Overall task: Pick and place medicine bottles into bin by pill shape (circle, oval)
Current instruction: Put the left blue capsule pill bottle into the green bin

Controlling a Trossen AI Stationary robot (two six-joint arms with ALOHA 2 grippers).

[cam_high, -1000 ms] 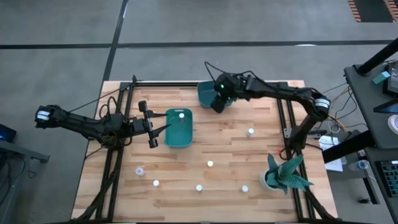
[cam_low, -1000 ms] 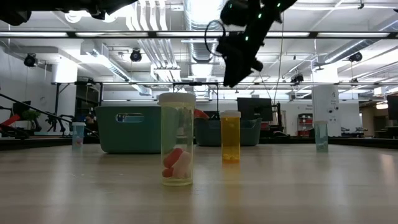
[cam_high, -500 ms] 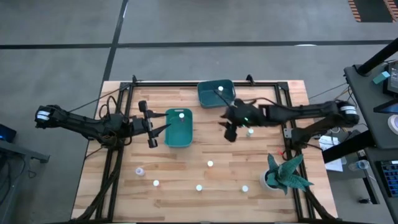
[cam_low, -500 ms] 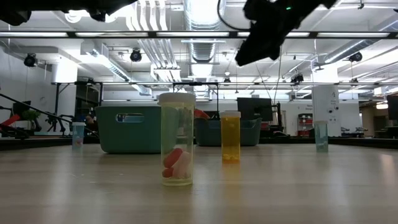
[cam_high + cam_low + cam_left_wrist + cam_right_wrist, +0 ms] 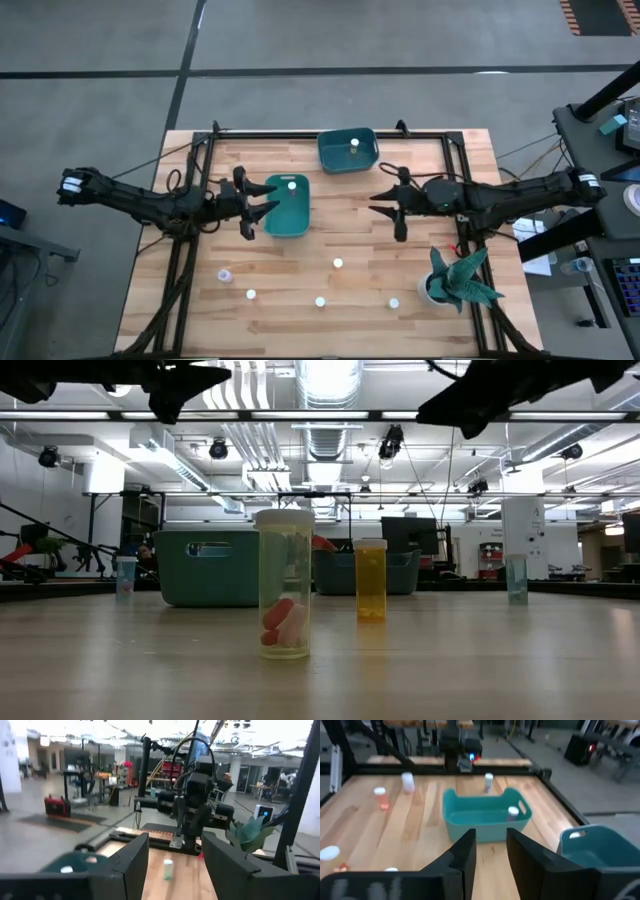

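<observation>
Two teal bins stand on the table: one mid-left (image 5: 288, 208) holding a white-capped bottle (image 5: 291, 184), one at the back (image 5: 348, 152) holding another bottle (image 5: 353, 143). Several medicine bottles stand loose near the front, such as one (image 5: 338, 264) and one (image 5: 225, 274). In the low view a clear bottle with red and white pills (image 5: 285, 583) and an orange bottle (image 5: 371, 578) stand closest. My left gripper (image 5: 262, 200) hovers open at the mid-left bin's left side. My right gripper (image 5: 386, 206) hangs open and empty right of centre, facing that bin (image 5: 485, 822).
A teal-leaved plant in a white pot (image 5: 458, 280) stands at the front right corner. Black frame rails (image 5: 180, 270) run along the table's sides. Desks with equipment (image 5: 600, 200) sit beyond the right edge.
My right arm has swung away from the back bin to the table's right middle, uncovering a bottle in that bin. The left gripper has stayed beside the mid-left bin.
</observation>
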